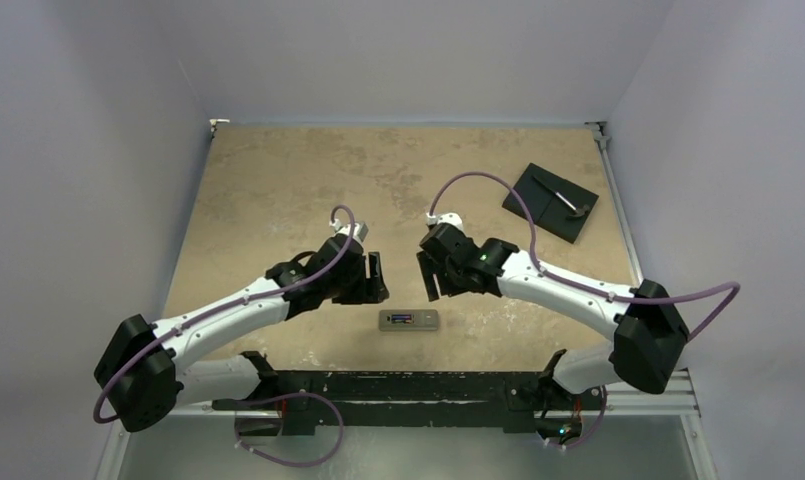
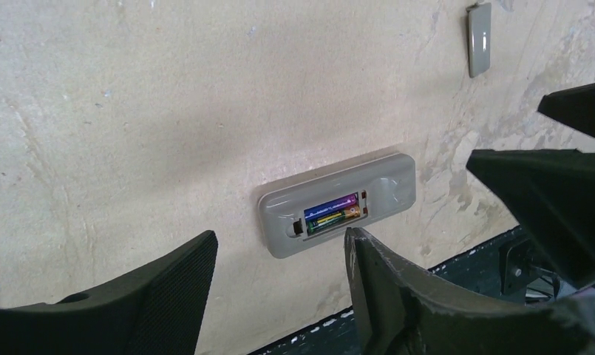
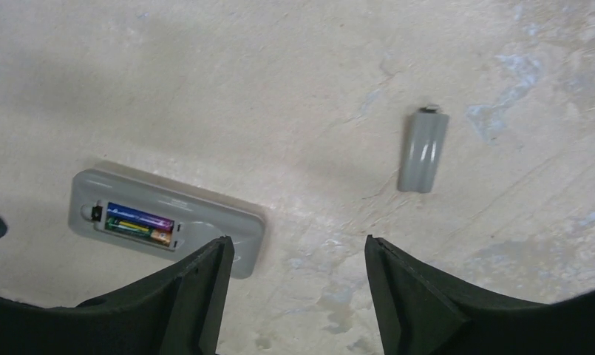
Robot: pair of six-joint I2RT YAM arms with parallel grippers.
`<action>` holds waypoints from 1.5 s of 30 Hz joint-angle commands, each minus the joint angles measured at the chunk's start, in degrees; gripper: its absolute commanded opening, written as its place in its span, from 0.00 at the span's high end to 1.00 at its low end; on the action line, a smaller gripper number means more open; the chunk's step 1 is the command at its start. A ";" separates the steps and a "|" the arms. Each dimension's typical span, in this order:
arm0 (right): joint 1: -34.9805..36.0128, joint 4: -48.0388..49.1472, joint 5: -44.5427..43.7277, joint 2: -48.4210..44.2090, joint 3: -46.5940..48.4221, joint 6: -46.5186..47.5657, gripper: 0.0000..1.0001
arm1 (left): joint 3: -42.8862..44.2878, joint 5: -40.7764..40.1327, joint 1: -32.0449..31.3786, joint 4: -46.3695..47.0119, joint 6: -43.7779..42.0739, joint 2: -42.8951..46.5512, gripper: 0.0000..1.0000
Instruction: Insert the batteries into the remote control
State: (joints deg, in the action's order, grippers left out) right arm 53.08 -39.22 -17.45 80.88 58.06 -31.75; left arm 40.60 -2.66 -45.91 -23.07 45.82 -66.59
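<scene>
Lying back-up: slim grey remote control (image 1: 408,320), bluish-purple and yellow-green cylindrical batteries (image 2: 331,213) apparently seated. Left gripper (image 2: 279,240), right gripper (image 3: 298,248): jaws wide, empty.

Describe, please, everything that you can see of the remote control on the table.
The remote control is a small slim rectangle with rounded corners, made of what looks like grey plastic. It lies flat on the table, back upward, near the front edge. Its battery bay is uncovered, and two batteries sit in it side by side, one purple-blue, one yellow-green. A narrow grey cover lies apart from it on the table. Only the table touches the remote.
</scene>
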 commanded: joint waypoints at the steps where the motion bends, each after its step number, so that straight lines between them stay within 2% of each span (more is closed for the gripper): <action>1: -2.97 3.25 -0.44 -2.44 -1.13 4.14 0.25 | 3.20 -3.47 -0.31 -3.08 -0.68 1.54 0.35; 9: -10.35 7.98 3.08 -3.60 -4.91 5.56 0.19 | 5.37 -3.13 -0.24 -2.71 -1.91 -0.27 0.31; 13: -11.49 10.54 6.90 -4.68 -6.96 5.43 0.19 | 7.79 -2.44 -0.27 -1.48 -4.05 -3.59 0.31; 16: -11.51 11.35 8.65 -5.52 -9.03 4.42 0.23 | 10.25 -2.27 -0.26 -0.82 -5.52 -6.69 0.31; 21: -11.52 13.99 14.16 -9.03 -13.76 1.90 0.39 | 13.09 -1.34 -0.28 1.38 -6.76 -11.41 0.32; 26: -11.51 17.09 18.83 -13.99 -18.66 -0.20 0.73 | 14.43 0.85 -0.25 3.71 -6.89 -16.12 0.37; 30: -11.32 20.08 24.22 -17.45 -23.44 -3.70 1.00 | 15.06 2.36 -0.27 5.16 -6.89 -19.21 0.43; 37: -9.37 24.98 29.69 -21.37 -30.96 -8.43 1.00 | 15.22 5.74 -0.44 7.84 -6.88 -23.54 0.60; 41: -5.71 26.31 29.95 -19.73 -31.91 -10.10 1.00 | 14.72 6.00 -0.71 8.62 -6.89 -25.13 0.75; 45: -2.21 29.59 29.80 -17.84 -33.26 -12.65 1.00 | 13.85 5.12 -0.71 8.70 -6.78 -25.90 0.96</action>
State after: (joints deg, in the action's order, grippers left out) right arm 48.40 -14.92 10.66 61.82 25.91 -40.91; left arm 53.69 2.37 -46.33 -16.82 39.59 -92.05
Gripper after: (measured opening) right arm 0.024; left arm 0.109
